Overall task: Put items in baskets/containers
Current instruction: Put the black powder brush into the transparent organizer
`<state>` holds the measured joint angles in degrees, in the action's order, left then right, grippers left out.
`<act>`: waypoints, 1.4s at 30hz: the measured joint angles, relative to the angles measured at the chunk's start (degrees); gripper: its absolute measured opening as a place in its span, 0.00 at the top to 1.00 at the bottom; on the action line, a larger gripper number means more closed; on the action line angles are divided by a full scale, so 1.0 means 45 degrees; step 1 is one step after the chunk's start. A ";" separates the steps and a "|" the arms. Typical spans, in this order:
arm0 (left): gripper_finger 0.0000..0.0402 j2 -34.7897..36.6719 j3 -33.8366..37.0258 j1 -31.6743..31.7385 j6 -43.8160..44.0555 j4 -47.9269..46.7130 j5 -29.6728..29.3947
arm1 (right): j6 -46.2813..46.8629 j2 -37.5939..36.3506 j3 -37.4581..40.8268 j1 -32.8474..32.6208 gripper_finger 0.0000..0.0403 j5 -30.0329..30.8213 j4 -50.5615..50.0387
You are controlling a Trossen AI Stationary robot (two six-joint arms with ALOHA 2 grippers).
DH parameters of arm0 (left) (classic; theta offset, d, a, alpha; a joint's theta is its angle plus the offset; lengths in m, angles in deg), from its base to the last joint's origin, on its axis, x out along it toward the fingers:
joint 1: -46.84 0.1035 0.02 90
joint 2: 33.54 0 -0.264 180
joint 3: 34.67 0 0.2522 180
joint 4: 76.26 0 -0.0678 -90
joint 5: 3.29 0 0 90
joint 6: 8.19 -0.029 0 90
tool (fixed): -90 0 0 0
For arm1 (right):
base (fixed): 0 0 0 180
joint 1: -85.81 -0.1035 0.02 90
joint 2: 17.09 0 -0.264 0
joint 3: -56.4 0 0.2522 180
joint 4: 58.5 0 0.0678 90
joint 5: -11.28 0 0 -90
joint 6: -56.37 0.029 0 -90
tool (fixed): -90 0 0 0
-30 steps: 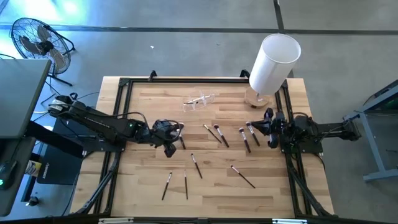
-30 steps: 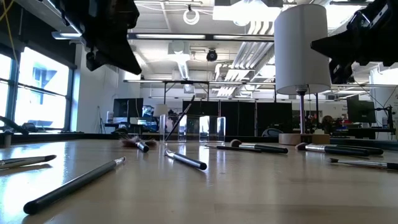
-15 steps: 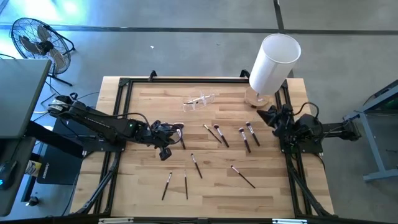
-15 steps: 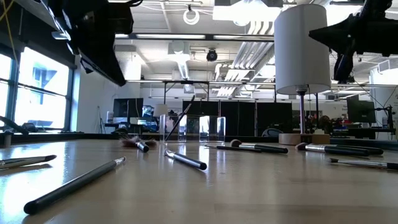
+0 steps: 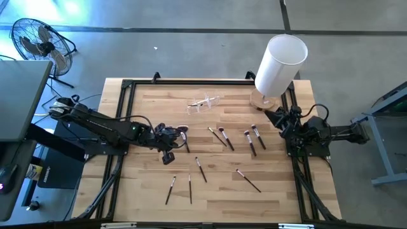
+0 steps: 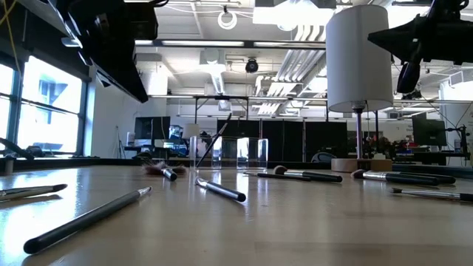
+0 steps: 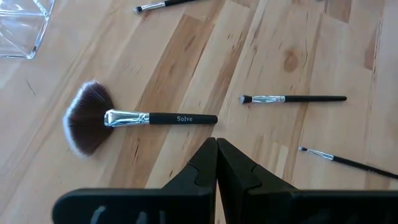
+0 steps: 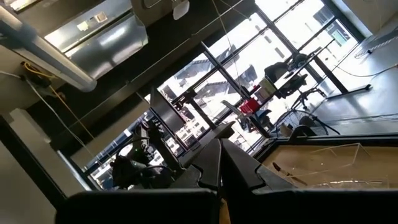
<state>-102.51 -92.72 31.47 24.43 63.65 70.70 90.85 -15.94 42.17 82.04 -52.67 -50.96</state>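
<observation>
My left claw [image 7: 216,144], tips pinched together and holding nothing, hovers just beside the black-handled fan brush [image 7: 118,118] at nine o'clock on the wooden worktop [image 5: 216,191]. Descending closed, I'd knock it aside; the clear plastic holder [image 5: 205,102] sits toward twelve.

The bench [image 5: 216,194] is showing pale wooden planks with visible grain and knots, its finish smooth and faintly sheened. The fan brush [image 7: 124,119] is wearing a glossy metal ferrule, a matt black handle and soft, fine bristles. The clear holder [image 7: 22,26] is looking like glossy transparent plastic. The white cylinder [image 5: 280,63] is appearing smooth and matt.
</observation>
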 joint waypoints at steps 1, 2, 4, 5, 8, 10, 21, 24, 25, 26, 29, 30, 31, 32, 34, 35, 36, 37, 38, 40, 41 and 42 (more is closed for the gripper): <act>1.00 0.0000 0.0000 0.0000 0.0005 0.0000 -0.0001 | -0.0052 -0.0002 0.0000 0.0000 1.00 0.0003 0.0000; 1.00 0.0000 0.0000 0.0000 0.0020 0.0000 -0.0005 | -0.0327 0.0001 0.0000 0.0000 1.00 0.0036 -0.0002; 1.00 0.0000 0.0000 0.0000 0.0024 0.0005 -0.0014 | -0.1332 -0.0001 0.0000 0.0000 1.00 0.0122 -0.0020; 1.00 0.0000 0.0000 0.0000 0.0007 0.0005 -0.0028 | -0.1659 0.0003 0.0000 0.0005 1.00 -0.0029 -0.0034; 1.00 0.0000 0.0000 0.0005 -0.0306 -0.0003 -0.0045 | -0.1965 0.0111 -0.0117 -0.0086 1.00 -0.0410 -0.0592; 1.00 0.0000 0.0000 0.0153 -0.0504 -0.0013 -0.0012 | -0.1955 0.0523 -0.0596 -0.0266 1.00 0.0010 -0.1601; 1.00 0.0442 0.0010 0.1845 -0.2419 -0.0213 0.0887 | 0.1268 0.8277 -0.6961 -0.1044 1.00 0.1579 -1.0980; 1.00 0.0599 0.0005 0.2304 -0.2897 -0.0225 0.1261 | 0.2840 1.1114 -0.8734 -0.0951 1.00 0.1048 -1.3679; 1.00 0.0640 0.0005 0.2445 -0.3034 -0.0222 0.1459 | 0.3656 1.1984 -0.9256 -0.0853 1.00 0.0839 -1.4609; 1.00 0.0651 0.0005 0.2576 -0.3167 -0.0169 0.1559 | 0.4412 1.2804 -0.9689 -0.0719 1.00 0.0614 -1.5514; 1.00 0.0651 0.0005 0.2939 -0.3472 -0.0228 0.1982 | 0.6055 1.4904 -1.0661 -0.0250 1.00 -0.0322 -1.7442; 1.00 0.0651 0.0005 0.3026 -0.3580 -0.0188 0.2169 | 0.6241 1.5435 -1.0880 -0.0056 1.00 -0.0701 -1.7769; 1.00 0.0651 0.0005 0.3107 -0.3705 -0.0178 0.2361 | 0.6293 1.5932 -1.1046 0.0146 0.99 -0.1114 -1.7918; 1.00 0.0651 0.0005 0.3184 -0.3837 -0.0196 0.2562 | 0.6218 1.6335 -1.1136 0.0357 0.98 -0.1512 -1.7923; 1.00 0.0651 0.0005 0.3214 -0.4087 -0.0189 0.2908 | 0.5767 1.7038 -1.1191 0.0752 0.96 -0.2197 -1.7589; 1.00 0.0651 0.0005 0.3206 -0.4197 -0.0187 0.3000 | 0.5602 1.7314 -1.1194 0.0925 0.94 -0.2402 -1.7374; 1.00 0.0651 0.0005 0.3206 -0.4249 -0.0194 0.3060 | 0.5433 1.7566 -1.1196 0.1102 0.92 -0.2522 -1.7236; 1.00 0.0649 0.0005 0.3178 -0.4280 -0.0194 0.3060 | 0.5267 1.7777 -1.1196 0.1256 0.90 -0.2589 -1.7183; 1.00 0.0651 0.0005 0.3166 -0.4280 -0.0185 0.3060 | 0.5127 1.7982 -1.1196 0.1425 0.88 -0.2643 -1.7148; 1.00 0.0651 0.0005 0.3167 -0.4274 -0.0193 0.3060 | 0.4798 1.8325 -1.1196 0.1768 0.83 -0.2692 -1.7092; 1.00 0.0646 0.0005 0.3167 -0.4274 -0.0192 0.3060 | 0.4625 1.8483 -1.1196 0.1944 0.81 -0.2688 -1.7092; 1.00 0.0648 0.0005 0.3167 -0.4263 -0.0185 0.3096 | 0.4534 1.8616 -1.1196 0.2127 0.80 -0.2694 -1.7092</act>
<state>-99.59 -92.70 45.72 5.25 62.82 84.64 111.25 67.83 -8.21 91.61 -64.79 -127.87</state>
